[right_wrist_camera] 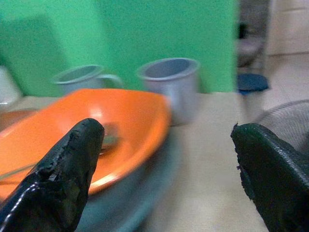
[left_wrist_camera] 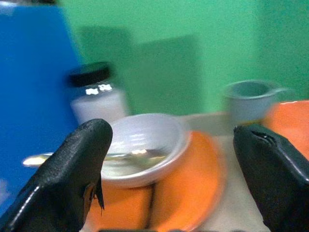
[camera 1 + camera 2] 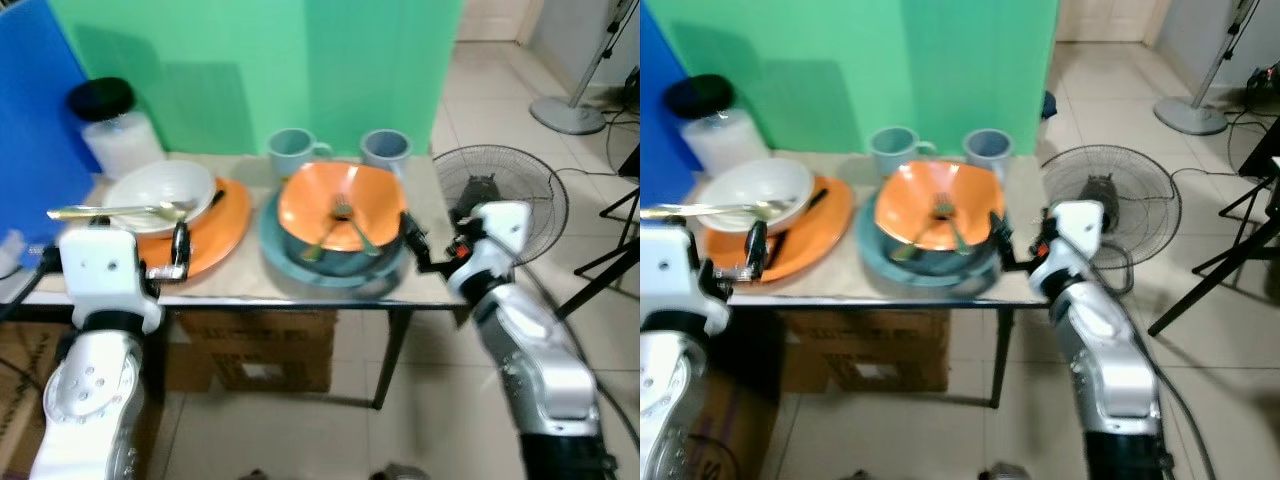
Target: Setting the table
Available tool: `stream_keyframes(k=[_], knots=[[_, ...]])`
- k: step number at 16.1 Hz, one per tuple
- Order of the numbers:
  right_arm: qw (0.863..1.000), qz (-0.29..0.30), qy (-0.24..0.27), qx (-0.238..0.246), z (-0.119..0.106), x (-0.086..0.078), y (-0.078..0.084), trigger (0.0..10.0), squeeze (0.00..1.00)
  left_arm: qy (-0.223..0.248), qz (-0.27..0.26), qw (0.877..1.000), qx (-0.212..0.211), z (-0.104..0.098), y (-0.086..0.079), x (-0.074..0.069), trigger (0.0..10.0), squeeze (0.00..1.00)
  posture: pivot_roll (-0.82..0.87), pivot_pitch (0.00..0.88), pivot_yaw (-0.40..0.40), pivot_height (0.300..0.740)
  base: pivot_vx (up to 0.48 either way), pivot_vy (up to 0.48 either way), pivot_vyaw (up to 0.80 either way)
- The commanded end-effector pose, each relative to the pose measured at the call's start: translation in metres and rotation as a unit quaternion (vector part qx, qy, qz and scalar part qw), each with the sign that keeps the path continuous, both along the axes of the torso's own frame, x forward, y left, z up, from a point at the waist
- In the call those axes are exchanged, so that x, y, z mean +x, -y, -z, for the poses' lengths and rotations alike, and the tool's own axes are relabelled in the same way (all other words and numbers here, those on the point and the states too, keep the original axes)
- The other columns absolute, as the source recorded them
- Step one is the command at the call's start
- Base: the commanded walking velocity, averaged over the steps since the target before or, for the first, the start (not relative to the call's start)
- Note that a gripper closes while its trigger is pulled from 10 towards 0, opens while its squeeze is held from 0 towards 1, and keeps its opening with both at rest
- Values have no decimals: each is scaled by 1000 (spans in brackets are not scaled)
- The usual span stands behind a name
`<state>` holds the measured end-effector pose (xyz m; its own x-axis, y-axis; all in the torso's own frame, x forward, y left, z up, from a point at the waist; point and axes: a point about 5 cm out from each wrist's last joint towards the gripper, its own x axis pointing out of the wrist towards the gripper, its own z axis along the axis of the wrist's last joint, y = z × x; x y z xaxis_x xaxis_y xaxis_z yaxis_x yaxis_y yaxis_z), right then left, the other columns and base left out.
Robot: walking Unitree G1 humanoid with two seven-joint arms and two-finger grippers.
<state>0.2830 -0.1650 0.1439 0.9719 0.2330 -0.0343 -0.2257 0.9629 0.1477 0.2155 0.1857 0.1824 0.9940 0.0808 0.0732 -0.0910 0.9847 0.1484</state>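
Both pincers at the surface's front edge.
Right pincer point(image 3: 418, 245), spread, sits just beside the orange bowl point(image 3: 340, 205); left pincer point(image 3: 178, 255), spread, faces the white bowl point(image 3: 160, 192).

Glossy orange bowl point(image 3: 340, 205) holds a shiny metal fork point(image 3: 335, 225) (fingers point(image 1: 63, 179) look rough, matt black).

Ahead of me a small table point(image 3: 250, 290) with a pale top stands against a green backdrop point(image 3: 300, 70); a blue panel point(image 3: 35, 110) rises at the table's left end. Cardboard boxes point(image 3: 265, 355) sit beneath the table. Right of it, fans point(image 3: 505, 190) rest on light floor tiles point(image 3: 440, 420).
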Motion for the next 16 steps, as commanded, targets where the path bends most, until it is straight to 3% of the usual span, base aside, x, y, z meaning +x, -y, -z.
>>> stream_keyframes(k=[1,4,7,8,10,12,14,15,16], knots=[[1000,-6,9,8,-7,2,-5,10000,0,1,-9,1000,9,-3,-6,-1,10000,0,0,55,50,740,349,0,0],[1000,-17,11,5,-13,4,-3,10000,0,3,-6,1000,9,-5,-7,1,10000,0,-8,47,52,740,334,0,0],[999,-42,-1,-2,-17,6,-3,10000,0,-3,6,1000,4,-3,-3,1,10000,0,-9,38,45,740,0,0,0],[995,-93,-34,27,-23,10,-9,10000,0,-13,24,1000,11,-1,0,3,10000,0,-11,29,39,740,0,0,0],[990,-124,-51,34,-29,12,-14,10000,0,-24,41,999,14,1,2,4,10000,0,-12,25,38,740,0,0,0],[983,-178,-45,-23,-40,17,-21,10000,0,-50,77,995,32,6,5,5,10000,0,-16,21,34,740,0,0,0],[976,-210,-60,-17,-50,26,-28,10000,0,-66,104,991,45,8,5,7,10000,0,-19,23,27,740,0,0,0],[970,-231,-69,-25,-56,31,-32,10000,784,-71,123,989,51,7,4,9,10000,0,-21,29,23,740,0,0,0],[968,-238,-73,-29,-57,32,-32,10000,784,-71,127,988,54,6,4,10,10000,0,-21,29,23,740,0,0,0]])
